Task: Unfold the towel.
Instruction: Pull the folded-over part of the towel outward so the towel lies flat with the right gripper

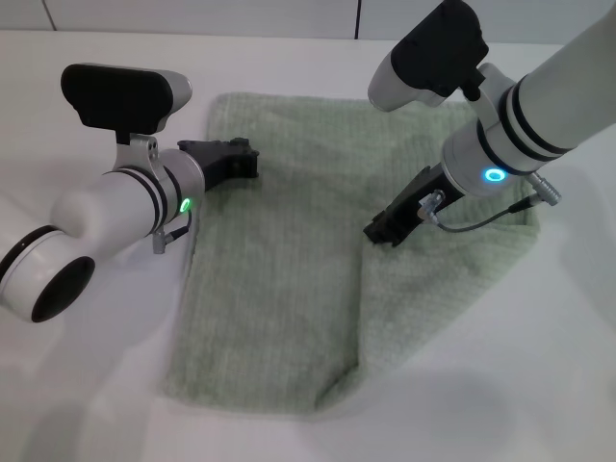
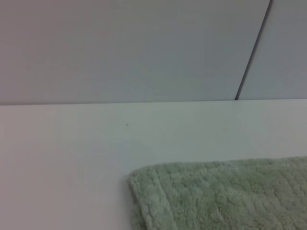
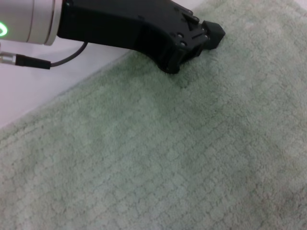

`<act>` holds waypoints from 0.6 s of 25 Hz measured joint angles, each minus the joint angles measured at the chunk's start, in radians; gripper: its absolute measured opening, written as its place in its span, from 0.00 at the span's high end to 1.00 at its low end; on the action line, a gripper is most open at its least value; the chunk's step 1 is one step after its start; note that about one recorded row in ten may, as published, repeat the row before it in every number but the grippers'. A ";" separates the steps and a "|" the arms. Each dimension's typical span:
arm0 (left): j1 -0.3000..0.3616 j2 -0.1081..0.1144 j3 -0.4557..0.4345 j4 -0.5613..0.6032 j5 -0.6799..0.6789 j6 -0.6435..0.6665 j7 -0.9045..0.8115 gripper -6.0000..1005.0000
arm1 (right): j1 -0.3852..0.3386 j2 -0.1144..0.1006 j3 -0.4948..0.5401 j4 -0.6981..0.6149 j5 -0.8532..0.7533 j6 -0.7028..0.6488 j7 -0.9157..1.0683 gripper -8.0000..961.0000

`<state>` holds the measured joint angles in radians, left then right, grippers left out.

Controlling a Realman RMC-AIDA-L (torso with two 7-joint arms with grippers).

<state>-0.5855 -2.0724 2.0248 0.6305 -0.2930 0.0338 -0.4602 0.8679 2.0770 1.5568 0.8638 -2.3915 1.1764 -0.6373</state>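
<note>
The pale green towel [image 1: 279, 279] lies on the white table [image 1: 539, 385], with one layer folded over; the fold's edge runs down the middle toward the near side. My left gripper [image 1: 248, 159] sits low over the towel's far left part, and the right wrist view shows this left gripper [image 3: 213, 33] shut, with no cloth seen in it. My right gripper [image 1: 378, 234] is down at the fold's edge near the towel's middle. The towel's far corner [image 2: 144, 191] shows in the left wrist view, and the towel's ribbed surface [image 3: 168, 158] fills the right wrist view.
Bare white tabletop [image 2: 96, 143] surrounds the towel on all sides. A white wall [image 2: 120, 48] with a dark vertical seam rises behind the table's far edge.
</note>
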 joint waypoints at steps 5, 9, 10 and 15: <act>-0.002 0.000 0.000 0.000 0.000 0.000 0.000 1.00 | 0.000 0.000 0.000 0.000 0.000 -0.002 -0.002 0.88; -0.003 0.000 0.000 0.000 0.000 0.000 0.000 1.00 | -0.002 0.000 0.000 0.001 -0.002 -0.004 -0.003 0.90; -0.003 0.000 0.000 0.000 0.000 0.000 0.000 1.00 | -0.002 0.000 0.000 0.001 -0.002 -0.004 -0.003 0.90; -0.004 0.000 0.000 0.000 0.000 0.000 0.000 1.00 | -0.003 0.000 -0.009 0.003 -0.002 -0.005 -0.005 0.93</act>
<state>-0.5890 -2.0724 2.0248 0.6305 -0.2930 0.0338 -0.4601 0.8653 2.0769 1.5482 0.8666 -2.3931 1.1719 -0.6420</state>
